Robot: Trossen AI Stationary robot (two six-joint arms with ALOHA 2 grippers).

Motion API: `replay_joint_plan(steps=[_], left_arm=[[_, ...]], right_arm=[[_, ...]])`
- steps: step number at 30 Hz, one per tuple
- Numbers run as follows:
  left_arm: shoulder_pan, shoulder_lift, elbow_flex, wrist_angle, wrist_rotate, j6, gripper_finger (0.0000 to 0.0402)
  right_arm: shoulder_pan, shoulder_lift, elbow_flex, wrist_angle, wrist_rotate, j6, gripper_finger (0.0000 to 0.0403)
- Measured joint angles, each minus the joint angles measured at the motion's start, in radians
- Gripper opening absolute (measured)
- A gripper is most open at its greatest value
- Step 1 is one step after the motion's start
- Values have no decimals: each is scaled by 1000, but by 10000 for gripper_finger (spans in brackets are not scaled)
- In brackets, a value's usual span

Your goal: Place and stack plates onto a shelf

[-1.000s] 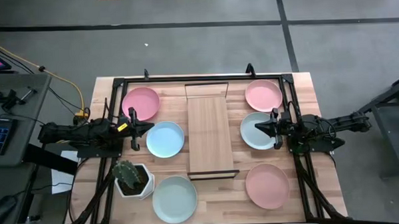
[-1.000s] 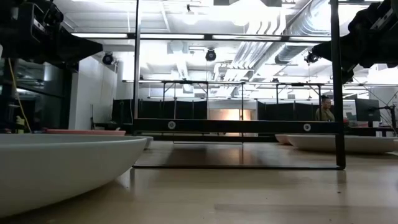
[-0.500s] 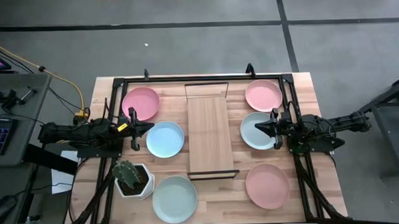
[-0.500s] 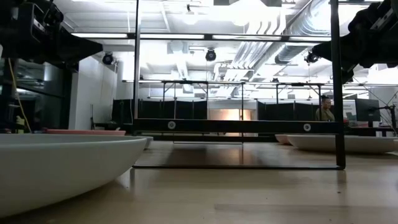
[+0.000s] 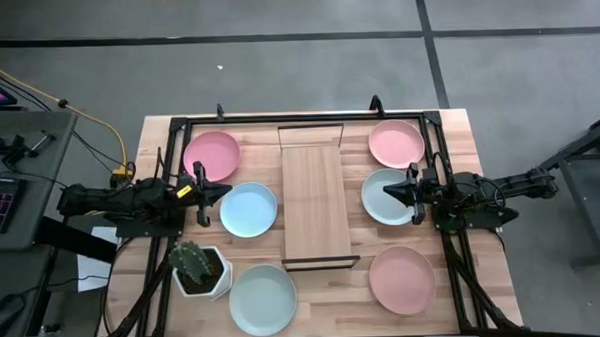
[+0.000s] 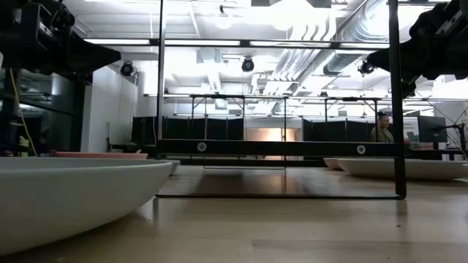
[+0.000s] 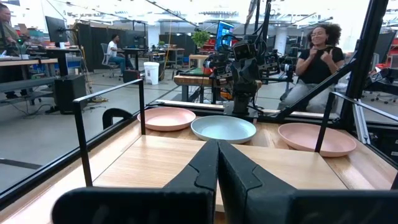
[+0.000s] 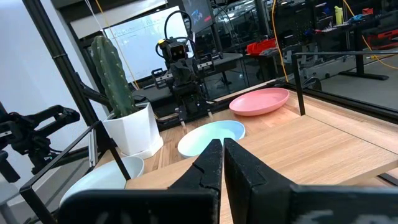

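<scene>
Six plates rest flat on the tabletop in the high view. Left of the shelf (image 5: 312, 200) are a pink plate (image 5: 211, 155), a light blue plate (image 5: 248, 209) and a mint plate (image 5: 263, 300). On its right are a pink plate (image 5: 396, 143), a pale mint plate (image 5: 381, 208) and another pink plate (image 5: 402, 280). My left gripper (image 5: 225, 190) is shut and hovers over the light blue plate's left rim, pointing at the shelf. My right gripper (image 5: 388, 192) is shut too, above the pale mint plate. The low view shows both raised well above the table.
A cactus in a white hexagonal pot (image 5: 198, 267) stands near the left arm, just left of the mint plate. Black frame rails (image 5: 303, 117) run round the table's edges. The shelf's board (image 7: 186, 162) is bare. A seated person (image 7: 317, 62) is beyond the table.
</scene>
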Motion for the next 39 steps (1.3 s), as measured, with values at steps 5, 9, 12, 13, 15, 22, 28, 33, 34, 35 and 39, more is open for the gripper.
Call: replay_joint_plan(steps=[5,9,12,13,15,22,28,33,34,35,39], left_arm=[[0,0,0,0,0,0,0],[0,0,0,0,0,0,0],[0,0,0,0,0,0,0],[0,0,0,0,0,0,0],[0,0,0,0,0,0,0],[0,0,0,0,0,0,0],[0,0,0,0,0,0,0],[0,0,0,0,0,0,0],[0,0,0,0,0,0,0],[0,0,0,0,0,0,0],[0,0,0,0,0,0,0]], right_arm=[[0,0,0,0,0,0,0],[0,0,0,0,0,0,0],[0,0,0,0,0,0,0],[0,0,0,0,0,0,0],[0,0,0,0,0,0,0],[0,0,0,3,0,0,0],[0,0,0,32,0,0,0],[0,0,0,30,0,7,0],[0,0,0,31,0,19,0],[0,0,0,32,3,26,0],[0,1,0,136,127,-41,0]])
